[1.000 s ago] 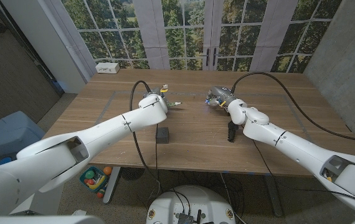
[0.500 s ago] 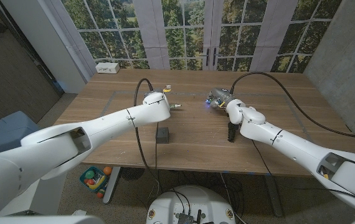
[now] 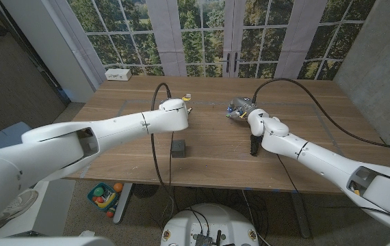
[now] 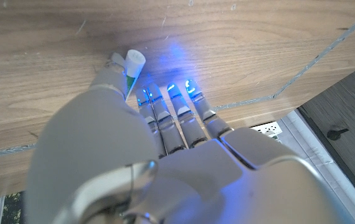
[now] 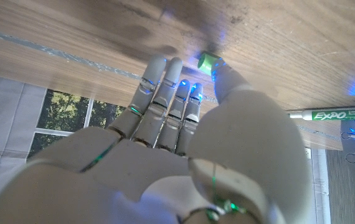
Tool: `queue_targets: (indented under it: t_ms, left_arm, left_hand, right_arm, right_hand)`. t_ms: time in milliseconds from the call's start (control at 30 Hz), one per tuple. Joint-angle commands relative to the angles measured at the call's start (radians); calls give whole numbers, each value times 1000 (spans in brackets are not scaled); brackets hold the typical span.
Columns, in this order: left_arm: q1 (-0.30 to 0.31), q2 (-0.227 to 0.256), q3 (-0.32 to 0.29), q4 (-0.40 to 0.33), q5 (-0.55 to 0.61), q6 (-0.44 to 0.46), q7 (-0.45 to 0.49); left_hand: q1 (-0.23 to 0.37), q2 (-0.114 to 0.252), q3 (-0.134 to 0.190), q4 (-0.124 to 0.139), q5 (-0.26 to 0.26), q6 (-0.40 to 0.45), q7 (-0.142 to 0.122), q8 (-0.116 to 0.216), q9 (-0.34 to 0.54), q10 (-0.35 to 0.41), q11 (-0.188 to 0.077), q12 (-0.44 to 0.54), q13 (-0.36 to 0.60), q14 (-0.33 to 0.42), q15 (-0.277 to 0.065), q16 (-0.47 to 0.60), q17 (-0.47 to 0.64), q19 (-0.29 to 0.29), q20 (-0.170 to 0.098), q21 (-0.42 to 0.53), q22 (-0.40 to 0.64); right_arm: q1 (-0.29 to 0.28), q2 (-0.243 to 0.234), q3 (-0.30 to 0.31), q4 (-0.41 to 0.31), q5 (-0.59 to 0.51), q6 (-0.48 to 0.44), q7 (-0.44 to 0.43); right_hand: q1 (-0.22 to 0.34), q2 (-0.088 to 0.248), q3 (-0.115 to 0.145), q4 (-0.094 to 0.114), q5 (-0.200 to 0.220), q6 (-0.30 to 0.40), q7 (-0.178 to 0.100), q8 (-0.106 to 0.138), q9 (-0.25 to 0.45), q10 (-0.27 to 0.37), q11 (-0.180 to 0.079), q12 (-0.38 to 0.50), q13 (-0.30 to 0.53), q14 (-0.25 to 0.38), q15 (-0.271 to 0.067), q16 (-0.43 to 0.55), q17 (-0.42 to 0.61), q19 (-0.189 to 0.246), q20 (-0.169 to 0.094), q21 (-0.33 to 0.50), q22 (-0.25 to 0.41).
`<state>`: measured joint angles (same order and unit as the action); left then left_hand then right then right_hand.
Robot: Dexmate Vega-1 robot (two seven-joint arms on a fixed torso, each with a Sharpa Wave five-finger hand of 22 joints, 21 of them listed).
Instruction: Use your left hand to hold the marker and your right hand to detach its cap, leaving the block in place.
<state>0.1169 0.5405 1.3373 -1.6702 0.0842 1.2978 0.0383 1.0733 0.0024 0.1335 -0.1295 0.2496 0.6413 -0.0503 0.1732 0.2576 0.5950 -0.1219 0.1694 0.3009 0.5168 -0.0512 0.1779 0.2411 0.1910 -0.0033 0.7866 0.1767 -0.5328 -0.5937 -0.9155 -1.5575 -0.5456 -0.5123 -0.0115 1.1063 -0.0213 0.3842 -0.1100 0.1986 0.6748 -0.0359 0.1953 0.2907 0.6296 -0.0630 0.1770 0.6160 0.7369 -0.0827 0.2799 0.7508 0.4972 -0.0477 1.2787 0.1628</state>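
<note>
A pale wooden table [image 3: 209,157] with fine grain stretches before tall windows full of green trees. My left hand [image 3: 181,104] pinches a slim white plastic marker [image 5: 333,114] with green lettering between thumb and fingers, its smooth round barrel sticking out past my fingertips. My right hand [image 3: 241,108] is letting go of a small green plastic cap [image 5: 209,60], short and round, at my thumb tip, the other fingers straight beside it. The cap appears to be off already, well apart from the marker. A dark square block [image 3: 178,147] with flat matte faces sits on the table on the near side of my left fingers, well clear of both hands. To finish well, I judge the left pinch should stay firm, since the plastic is slick, and both hands should stay away from the block.
</note>
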Motion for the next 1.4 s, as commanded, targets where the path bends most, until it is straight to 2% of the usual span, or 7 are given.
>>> queue_targets:
  t_ms: [33,600,667,767,933,1100,1400]
  left_arm:
    - [-35,19,39,-31,-12,8,-22]
    - [147,64,-162,-147,-6,-67,157]
    - [214,64,-241,-164,-17,-110,211]
    - [275,59,-306,-180,-18,-149,264]
    - [378,81,-431,-206,-70,-305,287]
    - [463,93,-524,-207,-112,-460,306]
    - [564,118,-621,-169,-146,-763,299]
  left_hand:
    - [-34,-9,-11,1,-35,-71,-12,-1,-21,-98,17,3,-26,-64,-78,7,-20,-15,9,-20,0]
    - [-214,2,-46,47,-73,-375,-10,-7,-63,-286,78,15,-84,-182,-40,16,-44,-36,37,-85,1]
    - [-283,64,-39,88,-70,-410,0,1,-66,-307,98,20,-88,-197,-28,23,-37,-45,51,-99,3]
    - [-322,155,-7,117,-58,-451,-4,2,-69,-327,108,22,-92,-209,-17,27,-34,-53,67,-113,3]
    - [-393,199,24,167,-43,-512,-29,0,-72,-401,116,12,-98,-262,0,16,-34,-96,79,-143,3]
    - [-449,202,91,214,-25,-556,-33,3,-77,-486,119,9,-106,-337,25,5,-40,-153,76,-184,1]
    - [-500,198,198,238,-10,-636,3,-2,-83,-626,96,5,-118,-497,30,-6,-54,-224,54,-251,-4]
  right_arm:
    - [-26,-19,13,-19,5,21,-64]
    - [-95,-46,104,-25,93,180,-189]
    - [-103,-46,112,-24,95,189,-207]
    - [-116,-47,125,-17,104,223,-240]
    - [-131,-48,148,-9,131,262,-262]
    - [-151,-47,176,9,175,331,-293]
    - [-186,-39,242,93,302,570,-350]
  right_hand:
    - [-74,1,-28,18,-15,-32,-5,-1,-7,-45,8,4,-15,-74,-94,-7,13,-25,15,-46,-1]
    - [-432,25,-147,144,-22,-208,19,-9,-38,-185,48,8,-67,-240,-16,-27,-4,-144,125,-223,2]
    - [-446,29,-151,148,-21,-222,20,-10,-41,-200,48,6,-70,-253,-10,-30,-6,-165,128,-240,2]
    - [-454,44,-147,136,-12,-272,14,-12,-50,-259,59,0,-85,-321,-2,-54,-22,-211,111,-285,2]
    - [-452,67,-128,121,0,-315,8,-12,-58,-311,57,-2,-102,-378,14,-79,-51,-249,85,-328,2]
    - [-487,121,-110,135,5,-354,-8,-12,-68,-350,48,2,-126,-430,10,-89,-78,-288,51,-374,2]
    - [-543,213,-61,172,-3,-399,-1,-11,-82,-391,14,2,-166,-509,-16,-97,-120,-319,-26,-431,1]
